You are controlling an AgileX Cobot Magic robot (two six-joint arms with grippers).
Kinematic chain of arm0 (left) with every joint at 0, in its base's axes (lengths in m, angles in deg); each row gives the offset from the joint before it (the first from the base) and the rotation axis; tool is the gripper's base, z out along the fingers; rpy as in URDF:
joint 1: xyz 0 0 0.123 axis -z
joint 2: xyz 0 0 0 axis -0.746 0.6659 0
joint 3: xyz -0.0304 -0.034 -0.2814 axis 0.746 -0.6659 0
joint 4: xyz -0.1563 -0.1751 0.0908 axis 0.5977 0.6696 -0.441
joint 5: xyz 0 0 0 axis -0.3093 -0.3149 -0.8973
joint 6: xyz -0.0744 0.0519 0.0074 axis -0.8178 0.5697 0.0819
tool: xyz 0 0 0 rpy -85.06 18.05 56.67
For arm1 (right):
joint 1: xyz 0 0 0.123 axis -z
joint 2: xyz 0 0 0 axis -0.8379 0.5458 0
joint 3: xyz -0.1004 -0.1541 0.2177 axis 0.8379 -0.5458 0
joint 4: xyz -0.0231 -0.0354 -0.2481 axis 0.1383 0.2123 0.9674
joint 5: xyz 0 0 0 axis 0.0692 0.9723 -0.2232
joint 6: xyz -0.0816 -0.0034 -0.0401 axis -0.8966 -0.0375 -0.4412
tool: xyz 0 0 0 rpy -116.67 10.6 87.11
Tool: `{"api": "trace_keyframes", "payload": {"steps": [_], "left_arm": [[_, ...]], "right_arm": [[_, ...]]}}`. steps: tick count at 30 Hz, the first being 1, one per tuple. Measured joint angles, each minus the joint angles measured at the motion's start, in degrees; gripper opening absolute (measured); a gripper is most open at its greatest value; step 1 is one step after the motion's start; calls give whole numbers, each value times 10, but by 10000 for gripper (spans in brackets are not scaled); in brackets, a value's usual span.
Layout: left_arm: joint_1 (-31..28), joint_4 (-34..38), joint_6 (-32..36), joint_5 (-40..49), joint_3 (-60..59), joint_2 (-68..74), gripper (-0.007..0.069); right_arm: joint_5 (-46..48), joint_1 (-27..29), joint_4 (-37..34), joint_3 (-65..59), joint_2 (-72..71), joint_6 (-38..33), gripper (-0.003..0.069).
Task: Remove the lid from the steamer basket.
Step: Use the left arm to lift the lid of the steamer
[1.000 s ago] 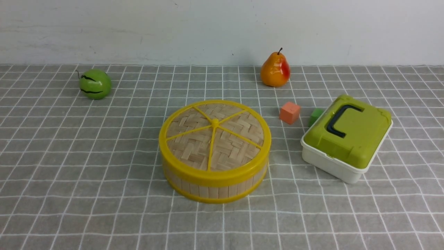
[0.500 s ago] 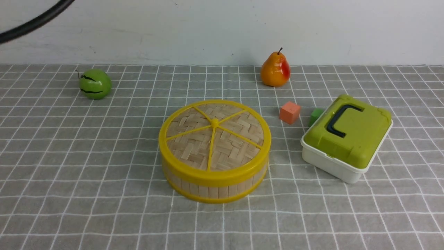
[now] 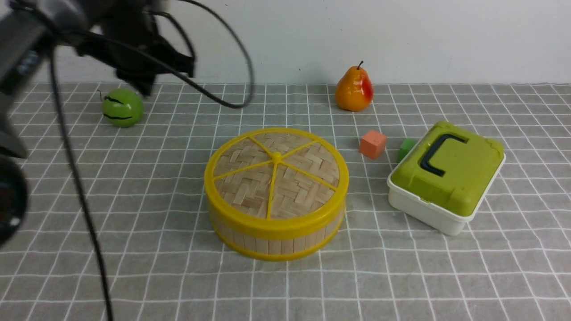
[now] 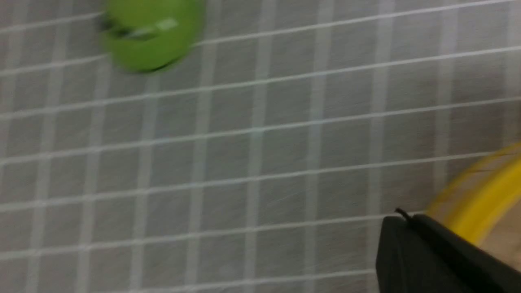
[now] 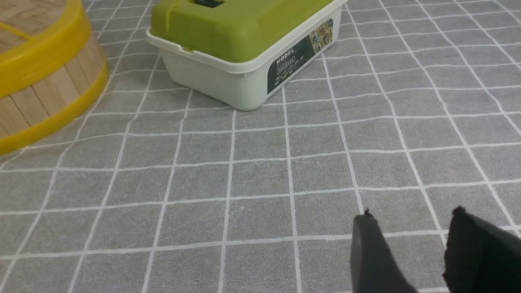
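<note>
I counted one steamer basket [image 3: 272, 238] near the middle of the table [image 3: 134, 249], and one lid [image 3: 276, 174] seated flat on its top ring, five yellow spokes meeting at the knob. There were two pieces of fruit: one green round fruit [image 3: 122, 107] far back on my left and one pear [image 3: 354, 90] far back on my right, well apart. There were two small cubes, one orange cube [image 3: 373, 144] and one green cube [image 3: 405, 149], between the basket and the white box. The green one sat just beside the single white box [image 3: 428, 211], whose green lid [image 3: 450, 171] had one dark handle [image 3: 435, 154].

My left gripper [image 3: 142, 76] hung as a dark blur above the green fruit, cables [image 3: 236, 67] looping off it. It stood closed. My right gripper [image 5: 413, 219] was parted with nothing between its fingers, low over bare cloth on the near side of the white box.

The table wore a grey cloth with a white grid, and a plain white wall [image 3: 401, 35] stood behind it
</note>
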Motion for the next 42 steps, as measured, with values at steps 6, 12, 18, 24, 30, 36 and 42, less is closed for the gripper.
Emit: {"api": "trace_keyframes", "payload": {"steps": [6, 12, 18, 24, 30, 36, 42], "left_arm": [[70, 93, 10, 1, 68, 41, -13], [66, 149, 7, 1, 54, 26, -13], [112, 130, 24, 1, 49, 12, 22], [118, 102, 31, 1, 10, 10, 223], [116, 78, 31, 1, -46, 12, 327], [116, 79, 31, 1, -49, 13, 311], [116, 84, 31, 1, -51, 25, 286]], "right_arm": [[0, 0, 0, 0, 0, 0, 241], [0, 0, 0, 0, 0, 0, 241], [0, 0, 0, 0, 0, 0, 241], [0, 0, 0, 0, 0, 0, 241], [0, 0, 0, 0, 0, 0, 241], [0, 0, 0, 0, 0, 0, 241], [0, 0, 0, 0, 0, 0, 241]]}}
